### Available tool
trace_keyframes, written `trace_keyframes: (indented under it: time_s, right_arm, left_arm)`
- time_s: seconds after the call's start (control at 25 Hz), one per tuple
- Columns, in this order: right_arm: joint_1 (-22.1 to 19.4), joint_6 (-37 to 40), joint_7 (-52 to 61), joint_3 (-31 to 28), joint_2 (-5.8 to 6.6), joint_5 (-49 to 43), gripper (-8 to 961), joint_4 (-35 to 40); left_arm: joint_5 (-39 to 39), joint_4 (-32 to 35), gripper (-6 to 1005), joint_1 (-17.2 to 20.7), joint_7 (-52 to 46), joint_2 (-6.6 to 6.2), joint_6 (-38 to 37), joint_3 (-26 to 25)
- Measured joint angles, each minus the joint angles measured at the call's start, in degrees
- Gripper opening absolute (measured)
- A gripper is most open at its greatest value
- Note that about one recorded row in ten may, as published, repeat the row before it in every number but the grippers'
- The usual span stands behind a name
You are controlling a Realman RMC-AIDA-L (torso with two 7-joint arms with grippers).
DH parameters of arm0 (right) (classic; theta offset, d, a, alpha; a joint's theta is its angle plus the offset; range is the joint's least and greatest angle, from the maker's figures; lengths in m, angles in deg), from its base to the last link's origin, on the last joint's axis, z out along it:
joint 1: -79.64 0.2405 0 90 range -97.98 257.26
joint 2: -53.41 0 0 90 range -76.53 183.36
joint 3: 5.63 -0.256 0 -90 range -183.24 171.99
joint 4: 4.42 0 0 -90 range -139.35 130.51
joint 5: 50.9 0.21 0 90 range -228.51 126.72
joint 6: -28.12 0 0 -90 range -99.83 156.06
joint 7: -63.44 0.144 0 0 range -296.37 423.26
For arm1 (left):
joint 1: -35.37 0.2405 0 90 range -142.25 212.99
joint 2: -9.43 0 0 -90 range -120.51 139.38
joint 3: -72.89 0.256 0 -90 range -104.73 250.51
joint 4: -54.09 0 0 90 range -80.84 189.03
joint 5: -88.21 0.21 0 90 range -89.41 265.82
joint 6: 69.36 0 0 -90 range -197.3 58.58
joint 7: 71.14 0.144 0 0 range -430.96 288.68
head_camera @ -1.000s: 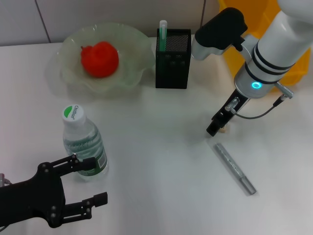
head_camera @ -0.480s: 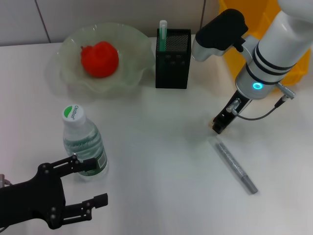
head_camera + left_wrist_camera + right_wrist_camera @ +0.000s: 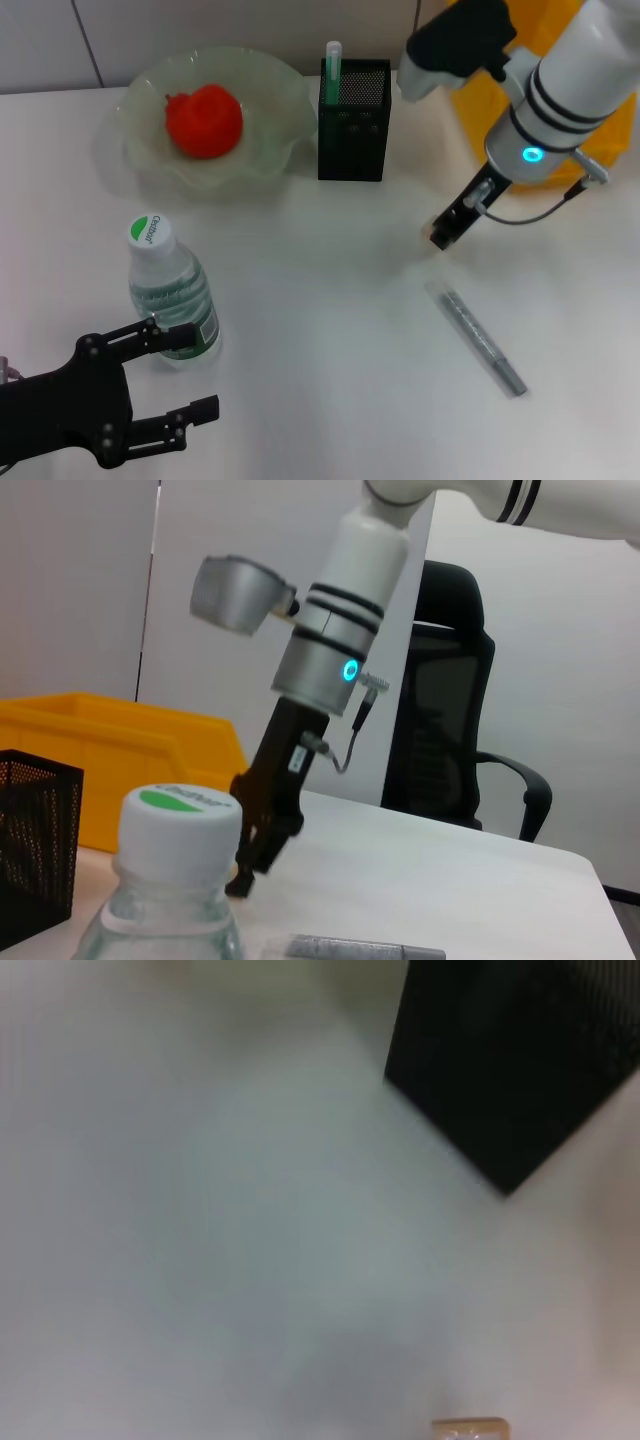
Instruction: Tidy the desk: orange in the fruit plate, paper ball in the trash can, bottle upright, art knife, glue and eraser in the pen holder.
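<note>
The right gripper (image 3: 443,236) grips the eraser (image 3: 470,1429) right of the pen holder (image 3: 353,120); the left gripper (image 3: 180,372) (open) sits beside the bottle (image 3: 170,295).

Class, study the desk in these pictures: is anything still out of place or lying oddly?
Yes. A grey knife lies loose on the desk, outside the pen holder. The right gripper hangs above the desk beyond it. The orange sits in the plate; the bottle stands upright.
</note>
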Motion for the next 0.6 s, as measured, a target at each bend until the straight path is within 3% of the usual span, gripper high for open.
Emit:
trace_keyframes:
  time_s: [0.28,0.6]
  right_arm:
    - [-4.9,1.8,0.6,-0.1,-0.14,2.5,259,19.0]
    - [-8.3,-8.4,0.4,0.4,-0.22,4.9,263,24.6]
  left_arm:
    - [0.0,0.0,785,0.1,0.1,-0.03,0.3,0.0]
    - [0.0,0.0,785,0.1,0.3,-0.03,0.4,-0.4]
